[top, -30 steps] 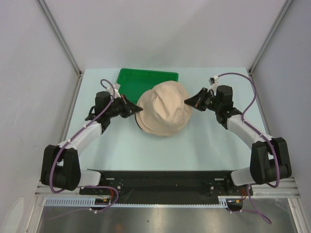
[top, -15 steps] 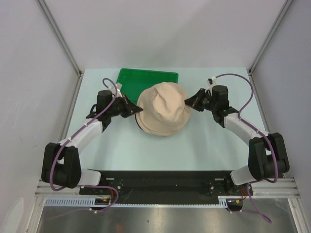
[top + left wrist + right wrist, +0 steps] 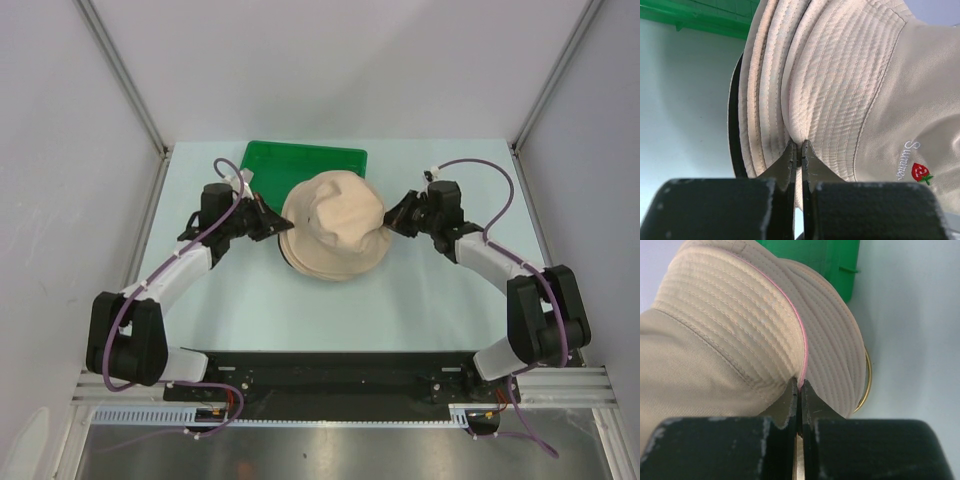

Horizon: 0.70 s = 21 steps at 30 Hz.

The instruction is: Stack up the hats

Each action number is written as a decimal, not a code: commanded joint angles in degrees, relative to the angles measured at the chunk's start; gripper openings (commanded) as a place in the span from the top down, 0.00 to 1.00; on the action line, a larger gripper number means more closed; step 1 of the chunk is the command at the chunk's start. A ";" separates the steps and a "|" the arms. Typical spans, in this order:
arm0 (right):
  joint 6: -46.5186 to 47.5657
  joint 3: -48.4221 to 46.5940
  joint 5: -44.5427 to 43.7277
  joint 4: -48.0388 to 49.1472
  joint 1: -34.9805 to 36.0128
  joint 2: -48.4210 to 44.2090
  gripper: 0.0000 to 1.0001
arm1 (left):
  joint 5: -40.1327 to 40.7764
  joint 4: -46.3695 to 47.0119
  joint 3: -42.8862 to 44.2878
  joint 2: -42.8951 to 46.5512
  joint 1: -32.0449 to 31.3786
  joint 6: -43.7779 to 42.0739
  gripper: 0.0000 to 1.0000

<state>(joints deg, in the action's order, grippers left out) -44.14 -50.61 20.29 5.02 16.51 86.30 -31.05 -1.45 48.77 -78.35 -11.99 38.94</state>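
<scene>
Finding the hats (image 3: 330, 268) piled brim on brim at the middle of the table (image 3: 300, 310), just in front of the green tray (image 3: 300, 160), with the top hat (image 3: 335, 210) crowning the pile; nipping that top hat's brim on its left edge with the left gripper (image 3: 797, 148), jaws pressed together on a single fold of stitched fabric; doing likewise on the opposite edge with the right gripper (image 3: 800, 386), clenched on the pink-piped rim; glimpsing a gold ring (image 3: 868, 377) under the pile's right side and a black edge (image 3: 731, 125) among the lower brims, without being able to tell what exactly is lying beneath; judging the fabric as light, soft and floppy, creasing wherever pinched, and so sagging in the middle if lifted from one side only; judging the brim as the right place to grip, the rows of stitching stiffening it a little and giving the fingers some bite, the crown likely collapsing under any squeeze; taking care to catch one brim alone, the layers below lying close enough to be snagged together; treating level hands and an even lowering as the likeliest way of settling the hat squarely on the pile.
</scene>
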 commanded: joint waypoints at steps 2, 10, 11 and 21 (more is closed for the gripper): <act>3.27 2.71 -6.84 -17.23 2.12 6.77 1.00 | 8.10 -8.48 -0.61 -2.16 1.18 -4.40 1.00; 4.50 2.01 -10.80 -19.34 3.70 8.53 1.00 | 8.29 -9.01 -0.43 -1.99 1.53 -5.28 1.00; 4.68 1.83 -10.89 -19.34 4.05 8.62 1.00 | 7.94 -8.57 -0.61 -1.99 1.53 -5.36 1.00; 6.44 1.48 -11.15 -21.80 6.51 7.93 0.77 | 7.41 -8.74 -0.52 -1.20 1.53 -5.72 1.00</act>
<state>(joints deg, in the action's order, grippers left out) -42.63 -54.76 14.11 2.52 21.06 91.00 -29.69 -2.24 49.32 -78.39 -11.64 37.19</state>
